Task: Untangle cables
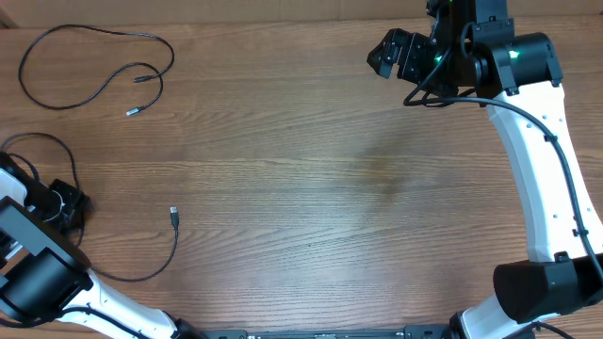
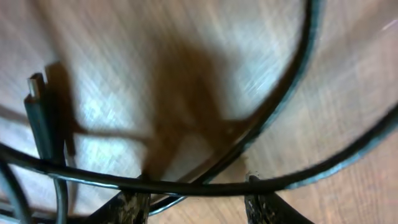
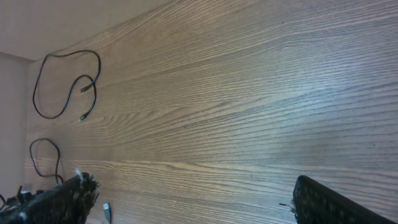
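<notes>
One thin black cable [image 1: 94, 58] lies as a loose loop at the far left of the table, both plug ends free; it also shows in the right wrist view [image 3: 38, 93]. A second cable [image 1: 151, 268] curves from its plug near the table's left middle to a loop round my left gripper [image 1: 68, 202]. In the left wrist view my left gripper [image 2: 199, 202] is open, low over the wood, with cable strands [image 2: 186, 185] crossing in front of both fingertips and a plug end [image 2: 34, 87] at left. My right gripper [image 1: 391, 55] is open and empty above the far right of the table, and also shows in the right wrist view [image 3: 199, 205].
Bare wooden table [image 1: 330, 188] between the arms. The right arm's white links [image 1: 542, 179] run down the right side with a thicker black cord along them. The left arm's elbow [image 1: 38, 278] sits at the front left corner.
</notes>
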### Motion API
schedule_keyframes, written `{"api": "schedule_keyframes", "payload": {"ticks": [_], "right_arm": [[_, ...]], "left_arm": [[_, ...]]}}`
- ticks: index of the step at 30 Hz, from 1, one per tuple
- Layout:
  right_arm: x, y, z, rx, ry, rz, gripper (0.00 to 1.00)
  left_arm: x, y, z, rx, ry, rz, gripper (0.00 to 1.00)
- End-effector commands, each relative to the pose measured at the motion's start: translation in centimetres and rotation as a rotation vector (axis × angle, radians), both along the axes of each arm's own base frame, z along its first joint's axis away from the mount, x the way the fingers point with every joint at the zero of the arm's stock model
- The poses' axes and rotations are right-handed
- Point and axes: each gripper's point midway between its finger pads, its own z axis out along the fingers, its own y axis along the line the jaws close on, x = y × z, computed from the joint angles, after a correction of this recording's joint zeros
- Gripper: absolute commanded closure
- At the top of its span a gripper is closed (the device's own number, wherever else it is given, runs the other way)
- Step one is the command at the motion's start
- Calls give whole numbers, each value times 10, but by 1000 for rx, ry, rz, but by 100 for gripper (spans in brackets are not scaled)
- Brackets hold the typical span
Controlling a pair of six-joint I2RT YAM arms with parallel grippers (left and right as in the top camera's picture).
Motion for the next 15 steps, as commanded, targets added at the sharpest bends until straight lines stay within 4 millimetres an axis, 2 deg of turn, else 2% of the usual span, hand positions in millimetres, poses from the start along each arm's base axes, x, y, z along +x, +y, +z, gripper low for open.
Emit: {"api": "schedule_keyframes", "payload": {"ticks": [1, 5, 9, 15], "right_arm": [[-4, -3, 13, -3, -38, -1, 0], [-4, -3, 13, -3, -38, -1, 0], [-4, -3, 13, -3, -38, -1, 0], [-4, -3, 13, -3, -38, -1, 0]], "left_arm": [[5, -7, -9, -30, -41, -46, 56], [19, -5, -7, -22, -116, -119, 59], [37, -10, -5, -49, -212, -158, 76], [47, -9, -12, -32, -228, -176, 79]]}}
